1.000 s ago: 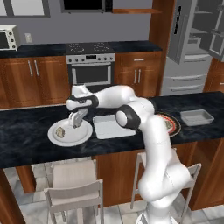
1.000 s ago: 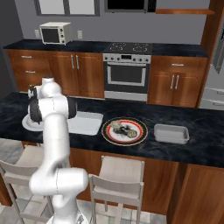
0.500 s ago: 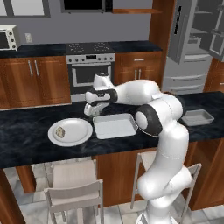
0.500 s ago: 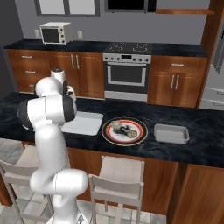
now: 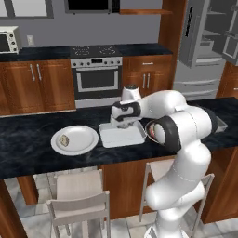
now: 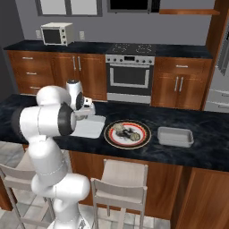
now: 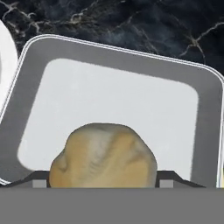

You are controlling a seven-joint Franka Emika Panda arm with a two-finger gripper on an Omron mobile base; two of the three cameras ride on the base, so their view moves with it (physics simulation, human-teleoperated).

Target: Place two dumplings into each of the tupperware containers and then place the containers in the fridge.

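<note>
Now my claw (image 7: 103, 183) holds one dumpling (image 7: 103, 159) between wide-set jaws, above the near tupperware container (image 5: 122, 135). A second container (image 6: 175, 136) lies beyond the red-rimmed plate (image 6: 127, 133). One dumpling (image 5: 63, 140) sits on the white plate (image 5: 75, 139), left of the container, on the black marble counter (image 5: 28, 148).

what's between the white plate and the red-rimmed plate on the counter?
The near tupperware container, with the gripper over it holding a dumpling. Left base view shows it between the white plate and the red-rimmed plate.
</note>
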